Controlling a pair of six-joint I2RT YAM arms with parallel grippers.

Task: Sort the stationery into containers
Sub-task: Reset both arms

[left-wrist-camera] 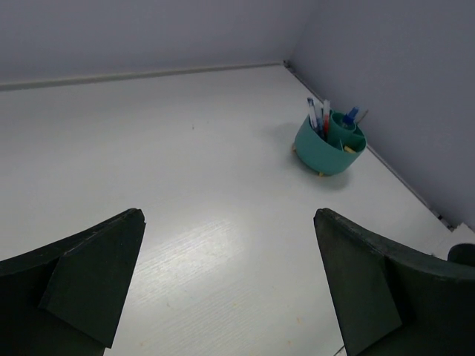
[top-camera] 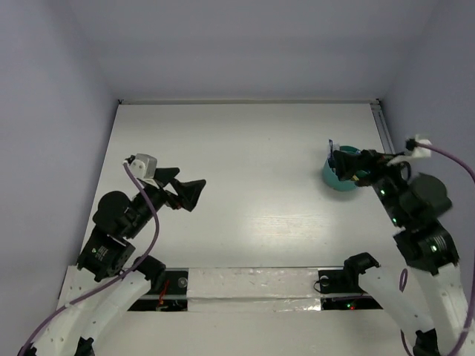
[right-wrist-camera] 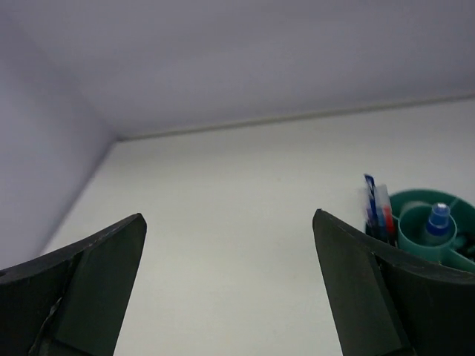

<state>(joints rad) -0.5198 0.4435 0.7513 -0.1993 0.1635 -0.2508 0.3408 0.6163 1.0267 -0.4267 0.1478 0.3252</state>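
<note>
While the left gripper (top-camera: 185, 190) hangs well to the left of the teal tub (top-camera: 332, 181), its two dark fingers stand wide apart with nothing between them; its wrist view shows only bare white table (left-wrist-camera: 223, 148) in the gap, with the tub (left-wrist-camera: 319, 152) far ahead and to the right, close to the side wall. The table (top-camera: 260, 148) between that gripper and the tub carries no loose stationery that can be made out from above.

The tub sits upright, toward the right edge of the table. In one outer compartment, on the tub's left side as the right wrist sees it, thin pens (right-wrist-camera: 376, 205) stand upright, blue, white and red, their tops above the rim (right-wrist-camera: 415, 197). Inside the inner round compartment a blue-capped item (right-wrist-camera: 439, 218) stands on end.

The right gripper (top-camera: 350, 169) hovers high up and short of the tub, partly hiding it from above. Its fingers are spread wide and hold nothing; in its wrist view the tub lies behind the right-hand finger (right-wrist-camera: 371, 297).
</note>
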